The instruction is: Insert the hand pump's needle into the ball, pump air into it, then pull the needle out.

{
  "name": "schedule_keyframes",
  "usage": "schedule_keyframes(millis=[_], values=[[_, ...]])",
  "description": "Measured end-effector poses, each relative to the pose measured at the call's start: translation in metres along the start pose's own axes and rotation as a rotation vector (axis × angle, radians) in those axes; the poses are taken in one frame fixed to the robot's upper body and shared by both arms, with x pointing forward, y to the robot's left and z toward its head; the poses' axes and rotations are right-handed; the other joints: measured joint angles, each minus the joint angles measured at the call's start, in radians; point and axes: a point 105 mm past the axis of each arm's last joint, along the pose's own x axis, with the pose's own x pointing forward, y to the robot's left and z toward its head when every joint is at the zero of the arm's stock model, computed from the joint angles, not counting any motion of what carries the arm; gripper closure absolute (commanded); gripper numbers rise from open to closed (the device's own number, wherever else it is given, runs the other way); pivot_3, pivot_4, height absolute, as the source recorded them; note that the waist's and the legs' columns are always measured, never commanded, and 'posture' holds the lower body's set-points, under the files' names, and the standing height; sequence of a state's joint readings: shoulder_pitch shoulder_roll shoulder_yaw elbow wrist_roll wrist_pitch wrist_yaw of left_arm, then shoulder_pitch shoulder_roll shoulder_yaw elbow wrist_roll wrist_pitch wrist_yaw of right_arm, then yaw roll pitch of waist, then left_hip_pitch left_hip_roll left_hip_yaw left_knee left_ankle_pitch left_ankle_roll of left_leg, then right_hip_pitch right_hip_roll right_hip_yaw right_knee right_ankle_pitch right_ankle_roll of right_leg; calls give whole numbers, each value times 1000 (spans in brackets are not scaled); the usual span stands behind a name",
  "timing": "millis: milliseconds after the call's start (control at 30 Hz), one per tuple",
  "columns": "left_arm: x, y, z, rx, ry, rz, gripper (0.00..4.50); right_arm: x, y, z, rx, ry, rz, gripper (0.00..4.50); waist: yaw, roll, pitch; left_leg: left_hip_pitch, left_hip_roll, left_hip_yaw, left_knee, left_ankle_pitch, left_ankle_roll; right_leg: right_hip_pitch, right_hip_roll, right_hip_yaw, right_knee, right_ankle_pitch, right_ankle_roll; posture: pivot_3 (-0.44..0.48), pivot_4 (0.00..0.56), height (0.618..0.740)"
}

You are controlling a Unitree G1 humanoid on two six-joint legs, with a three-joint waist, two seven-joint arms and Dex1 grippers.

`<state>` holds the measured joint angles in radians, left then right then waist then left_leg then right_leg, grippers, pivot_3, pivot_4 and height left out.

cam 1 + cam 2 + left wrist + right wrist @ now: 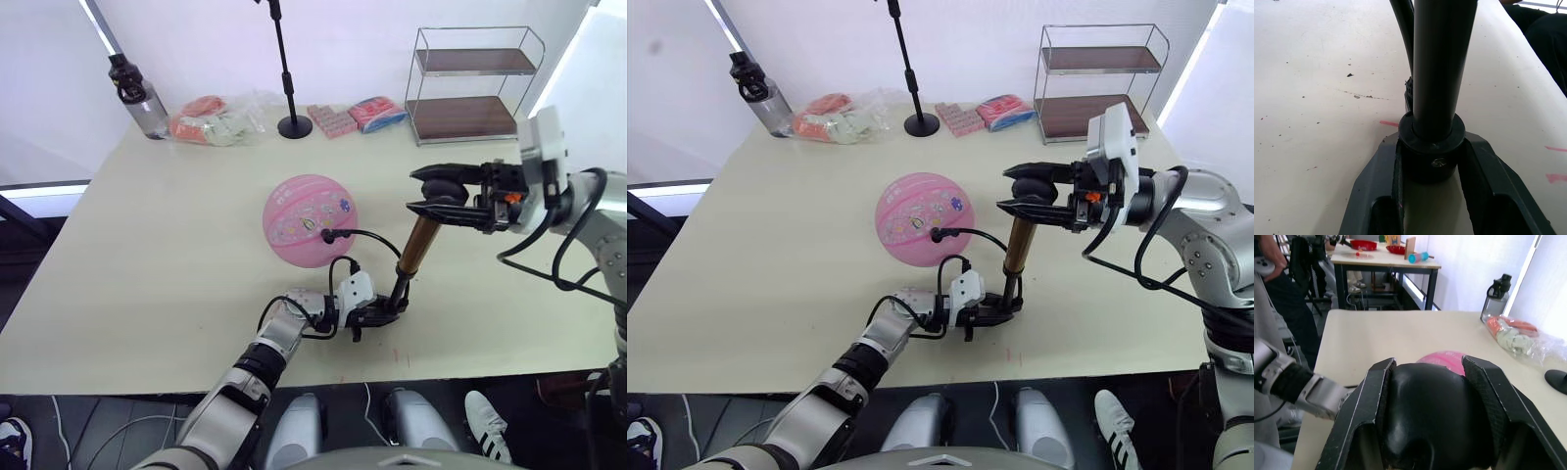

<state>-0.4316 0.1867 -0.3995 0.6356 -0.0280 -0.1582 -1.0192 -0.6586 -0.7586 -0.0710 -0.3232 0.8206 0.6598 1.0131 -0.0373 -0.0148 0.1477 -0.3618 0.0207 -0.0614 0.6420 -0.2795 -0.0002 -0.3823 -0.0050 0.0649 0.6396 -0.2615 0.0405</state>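
The pink ball [310,220] rests mid-table with its stickers facing me. The hand pump [421,245] stands tilted to the ball's right, gold barrel up. My left gripper [392,311] is shut on the pump's black base cap [1432,152] at the table surface. My right gripper [416,193] is shut on the black T-handle [1435,421] at the top. The thin black hose [377,238] curves from the base to a black fitting [326,235] pressed against the ball; the needle itself is hidden there.
Along the far edge stand a dark-capped bottle [137,98], a clear bag of packets [216,122], a black stand [293,125], pink packets [331,119], a red-blue packet [377,113] and a wire shelf [475,88]. A person [1273,293] stands beside me.
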Motion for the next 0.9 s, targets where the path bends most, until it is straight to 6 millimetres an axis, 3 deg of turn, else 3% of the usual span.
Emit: schedule_keyframes(millis=[233, 400, 900], values=[[1, -1, 3, 10, -6, -6, 3393, 3, -2, 6, 70, 5, -11, 2847, 2, 1, 3, -5, -1, 0, 0, 0, 0, -4, -2, 0, 0, 0, 0, 0, 150, 740], [2, -2, 3, 11, -6, -11, 3393, 1, 2, 2, 28, 2, -8, 2847, 3, 0, 2, -6, -3, 0, 0, 0, 0, -4, -5, -1, 0, 0, 0, 0, 150, 740], [0, -2, -5, 2, 20, 6, 3393, 1, 28, -88, 37, 25, -54, 2847, -3, -8, -13, 3, -1, 0, -1, 0, 0, 3, -1, -2, 0, -1, 1, 0, 150, 740]])
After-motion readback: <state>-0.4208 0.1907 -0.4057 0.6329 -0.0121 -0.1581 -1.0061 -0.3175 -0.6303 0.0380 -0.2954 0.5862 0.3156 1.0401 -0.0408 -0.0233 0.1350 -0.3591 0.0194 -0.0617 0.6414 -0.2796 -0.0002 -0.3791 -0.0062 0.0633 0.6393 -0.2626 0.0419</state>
